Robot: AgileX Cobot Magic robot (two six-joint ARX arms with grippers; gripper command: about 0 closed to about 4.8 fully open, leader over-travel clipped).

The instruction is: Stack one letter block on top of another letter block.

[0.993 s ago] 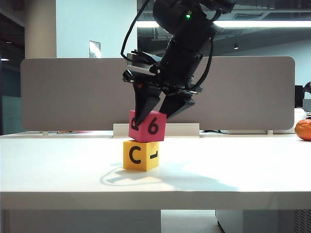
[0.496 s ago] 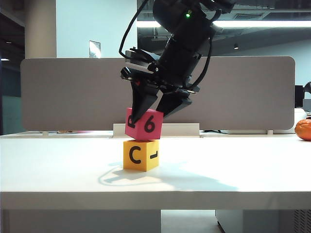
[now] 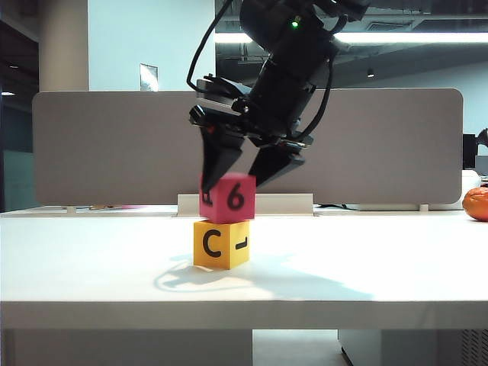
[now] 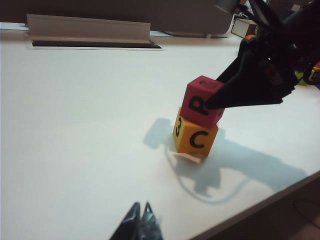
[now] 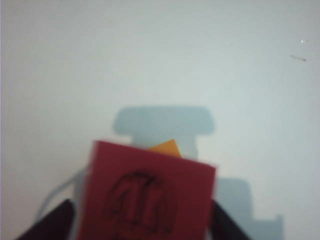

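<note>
— White bench [image 3: 91, 259], grey partition behind it. Item one?

— Right gripper [image 3: 232, 184], black, pointing down over the middle of the bench. Its jaws are spread, one finger at each side of the top block; the right wrist view shows both fingers standing off the block's sides, gripping nothing.

— Item between them?

— Red-pink letter block [image 3: 229, 198], black "6" facing the exterior view, "P" on the neighbouring face. It rests on top of the other block, turned a little out of line with it.

— Under it?

— Yellow letter block [image 3: 221, 244], same size, black "C" and "L" on its faces, flat on the bench. Only one yellow corner peeks past the red top in the right wrist view.

— Second arm?

— Left gripper [image 4: 140, 222], low at the near edge of its own view, well apart from the stack, jaws pressed together, holding nothing.

— Further out?

— Orange round object [image 3: 476, 203] at the bench's far right edge, cut off by the frame. Grey partition [image 3: 107, 145] spans the back.
</note>
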